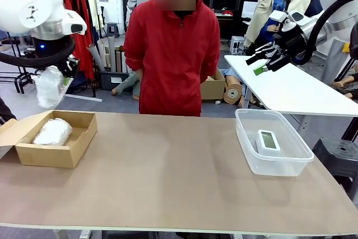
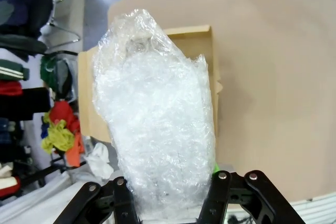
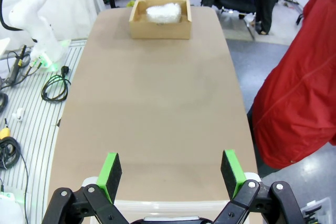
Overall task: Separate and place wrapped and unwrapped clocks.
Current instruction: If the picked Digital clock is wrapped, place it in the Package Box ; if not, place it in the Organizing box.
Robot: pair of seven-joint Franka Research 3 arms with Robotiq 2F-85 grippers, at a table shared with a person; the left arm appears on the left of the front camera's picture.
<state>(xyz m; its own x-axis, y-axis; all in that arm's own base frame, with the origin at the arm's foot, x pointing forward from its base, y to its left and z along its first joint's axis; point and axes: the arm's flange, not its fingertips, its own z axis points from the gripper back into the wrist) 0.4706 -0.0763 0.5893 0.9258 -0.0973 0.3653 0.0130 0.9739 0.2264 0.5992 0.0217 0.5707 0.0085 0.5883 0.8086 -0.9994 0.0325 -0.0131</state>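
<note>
Brown cardboard box [image 1: 56, 138] sits open at the left end of the tan table [image 1: 168, 177], one white crinkly bubble-wrap bundle [image 1: 52, 131] lying inside it. Clear plastic tub [image 1: 272, 141] is at the right end, well apart from the box, with the bare small white rounded digital clock [image 1: 268, 140] with grey screen lying in it. A person in a red jacket [image 1: 171, 48] stands at the far edge, mid-table, arms down. A second white table [image 1: 291, 88] stands behind on the right.

Left gripper [image 1: 61, 76] hangs above and just behind the box, pinching a second white bubble-wrap bundle [image 2: 155, 124] at its end; the left wrist view shows the box beneath it.

Right gripper [image 1: 263, 62] is raised high over the right side, above the tub, tilted, jaws spread wide, nothing between the green pads [image 3: 109, 170].
</note>
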